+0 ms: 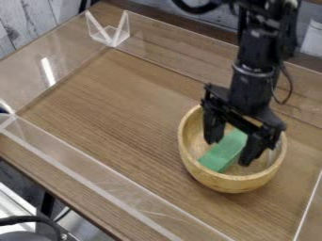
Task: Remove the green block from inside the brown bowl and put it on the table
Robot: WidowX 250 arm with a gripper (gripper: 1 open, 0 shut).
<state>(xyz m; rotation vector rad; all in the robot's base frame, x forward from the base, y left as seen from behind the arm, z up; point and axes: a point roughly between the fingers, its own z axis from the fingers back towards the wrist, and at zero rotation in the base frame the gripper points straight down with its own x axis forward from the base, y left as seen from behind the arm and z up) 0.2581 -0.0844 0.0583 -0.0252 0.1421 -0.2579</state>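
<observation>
A green block [225, 151] lies flat inside the brown bowl [201, 172], which sits on the wood-grain table [113, 104] at the right. My black gripper [236, 146] hangs straight down into the bowl, open, with its fingers [213, 130] standing on either side of the block's upper half. The far end of the block is hidden behind the fingers. I cannot tell whether the fingers touch the block.
Low clear acrylic walls [75, 160] edge the table on all sides. A folded clear piece [111, 28] stands at the back left corner. The bowl sits close to the right wall.
</observation>
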